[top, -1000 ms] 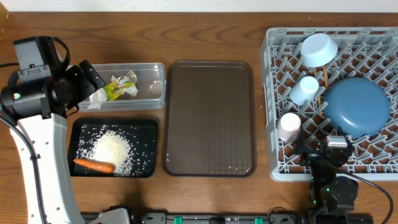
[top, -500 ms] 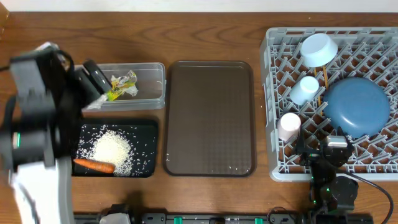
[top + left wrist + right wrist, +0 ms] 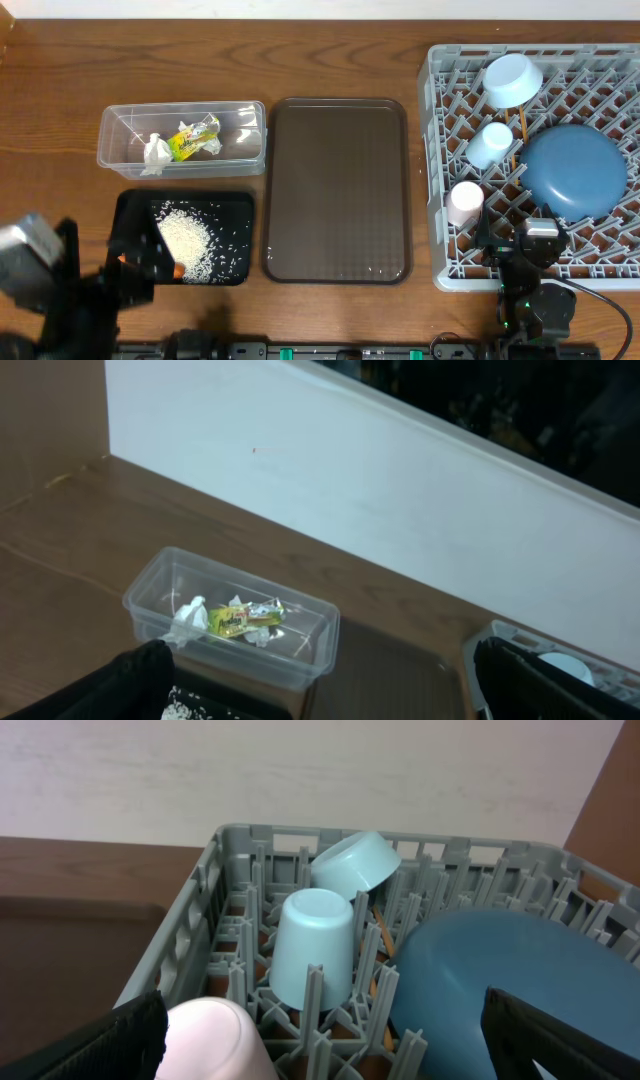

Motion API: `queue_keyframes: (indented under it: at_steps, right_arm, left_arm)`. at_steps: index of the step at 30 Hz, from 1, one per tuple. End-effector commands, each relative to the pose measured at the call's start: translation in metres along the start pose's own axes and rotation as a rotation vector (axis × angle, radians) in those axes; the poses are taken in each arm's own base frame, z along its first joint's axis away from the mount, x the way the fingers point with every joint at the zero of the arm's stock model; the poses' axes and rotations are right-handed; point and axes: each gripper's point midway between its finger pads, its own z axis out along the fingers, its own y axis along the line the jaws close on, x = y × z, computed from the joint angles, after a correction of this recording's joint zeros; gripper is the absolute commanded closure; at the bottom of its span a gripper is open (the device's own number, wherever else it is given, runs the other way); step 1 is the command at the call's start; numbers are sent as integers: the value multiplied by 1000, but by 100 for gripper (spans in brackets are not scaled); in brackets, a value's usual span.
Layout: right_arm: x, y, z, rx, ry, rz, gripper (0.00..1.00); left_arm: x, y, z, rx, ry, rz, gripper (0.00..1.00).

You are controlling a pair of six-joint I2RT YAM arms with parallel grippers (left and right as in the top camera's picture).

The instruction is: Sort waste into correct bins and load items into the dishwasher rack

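Observation:
The clear tub holds the crumpled tissue and the snack wrapper; both show in the left wrist view too, tissue and wrapper. The black tray holds rice and the carrot, which my left arm partly hides. My left gripper is open and empty over the black tray's front left. The grey rack holds the blue plate, bowl, light-blue cup, pink cup and chopsticks. My right gripper is open and empty at the rack's front edge.
The dark brown serving tray lies between the bins and the rack, with nothing on it. A white wall runs along the table's far edge. My left arm fills the front left corner.
My left arm has pulled back from over the clear tub to the front left corner, so the tub now shows in full. The right arm has not moved.

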Motion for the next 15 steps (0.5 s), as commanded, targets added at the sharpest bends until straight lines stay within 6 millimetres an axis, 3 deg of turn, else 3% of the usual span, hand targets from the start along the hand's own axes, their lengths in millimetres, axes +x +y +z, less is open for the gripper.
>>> queue_keyframes:
  at_steps: [1, 5, 15]
  right_arm:
    - [0, 0, 0, 4, -1, 16, 1]
    - [0, 0, 0, 4, -1, 16, 1]
    - [0, 0, 0, 4, -1, 16, 1]
  left_arm:
    - [22, 12, 9, -25, 11, 9, 2]
    - [42, 23, 29, -29, -34, 6, 2]
    - [101, 49, 103, 14, -203, -10, 2]
